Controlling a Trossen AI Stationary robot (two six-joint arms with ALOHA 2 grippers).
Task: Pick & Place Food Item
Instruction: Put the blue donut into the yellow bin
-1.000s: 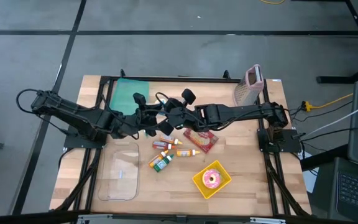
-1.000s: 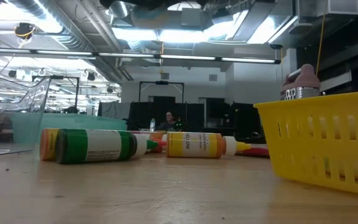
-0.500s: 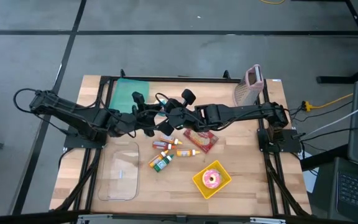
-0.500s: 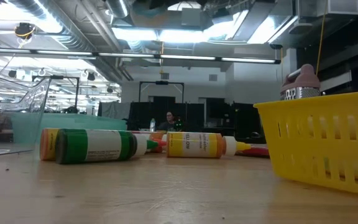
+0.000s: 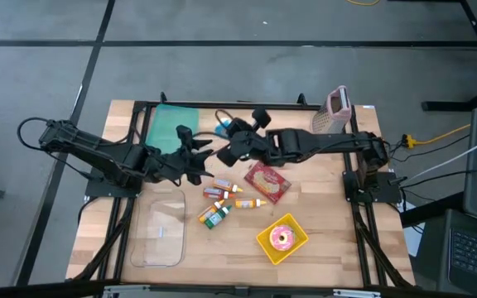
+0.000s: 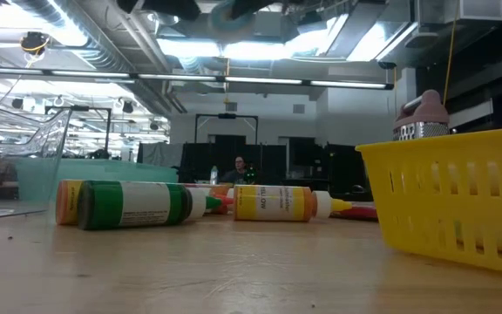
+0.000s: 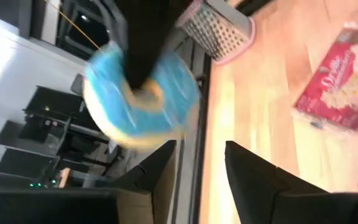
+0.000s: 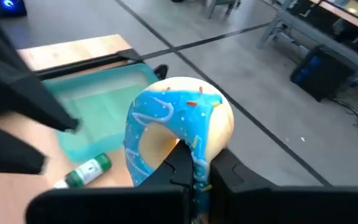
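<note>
My right gripper [image 8: 194, 168] pinches the blue-iced doughnut [image 8: 179, 127] through its ring, high at centre-top of the overhead picture. The left gripper [image 7: 197, 165] hangs just beside it, fingers parted and empty. I would carry level, grip firm. The bottles [image 5: 220, 203] and snack packet [image 5: 267, 182] crowd the middle; the yellow basket [image 5: 281, 238] sits lower right.

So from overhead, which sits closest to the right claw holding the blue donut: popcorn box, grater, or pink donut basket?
From the right gripper with the blue donut:
1. Popcorn box, just below it.
2. Grater, at the back right edge.
3. Yellow basket, front, farthest.
</note>
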